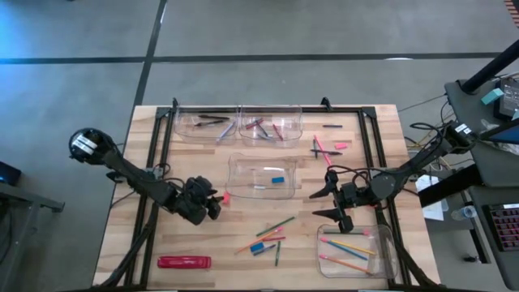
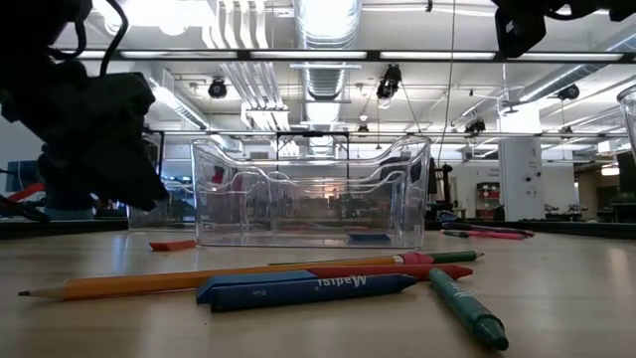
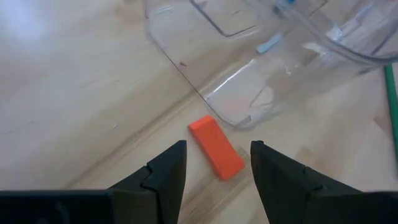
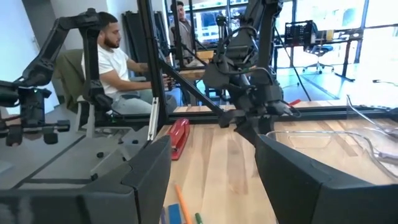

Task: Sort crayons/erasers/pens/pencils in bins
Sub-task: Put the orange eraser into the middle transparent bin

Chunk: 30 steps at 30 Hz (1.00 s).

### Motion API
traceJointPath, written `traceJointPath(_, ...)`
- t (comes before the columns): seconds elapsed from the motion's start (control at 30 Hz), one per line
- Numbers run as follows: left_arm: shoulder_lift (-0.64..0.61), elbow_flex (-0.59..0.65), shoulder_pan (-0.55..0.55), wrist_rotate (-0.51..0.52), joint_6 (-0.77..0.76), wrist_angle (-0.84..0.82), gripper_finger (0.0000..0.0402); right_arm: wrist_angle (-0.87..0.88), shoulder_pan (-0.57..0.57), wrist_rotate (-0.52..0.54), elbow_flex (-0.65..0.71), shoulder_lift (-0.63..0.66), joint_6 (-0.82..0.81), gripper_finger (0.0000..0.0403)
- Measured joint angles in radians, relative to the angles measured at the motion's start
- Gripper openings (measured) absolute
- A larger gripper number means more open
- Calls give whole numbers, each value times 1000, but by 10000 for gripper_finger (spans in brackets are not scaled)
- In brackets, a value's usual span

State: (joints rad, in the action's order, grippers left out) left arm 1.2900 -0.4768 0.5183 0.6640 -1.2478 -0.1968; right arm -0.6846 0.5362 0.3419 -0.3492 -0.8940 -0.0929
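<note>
Robotics lab or open workshop hall. Bare ceiling with round air ducts [image 2: 326, 25], pipes, strip lights. Polished concrete floor [image 1: 268, 28] with dark seams around wooden table [image 1: 243, 259] in black metal frame. Beyond right gripper's fingers [image 4: 311, 180]: other robot arm [image 4: 249, 74] nearest, then seated person [image 4: 115, 68] at bench, spare arm on stand [image 4: 43, 56], office chair [image 4: 320, 40], large windows. Cables, equipment bench [image 1: 486, 122] beside table.

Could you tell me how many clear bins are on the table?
4: two side by side at the far edge, one in the middle, one at the near right corner.
</note>
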Motion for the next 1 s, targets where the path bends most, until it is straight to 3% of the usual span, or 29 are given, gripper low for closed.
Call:
traceJointPath(0.27,113,17,-8,24,27,163,163,1,0,2,1,0,0,219)
traceJointPath(0.6,276,-7,-22,49,-28,180,163,1,0,2,3,0,-3,219)
traceJointPath(1.0,291,-22,-24,22,-26,171,162,0,0,2,3,0,-3,219)
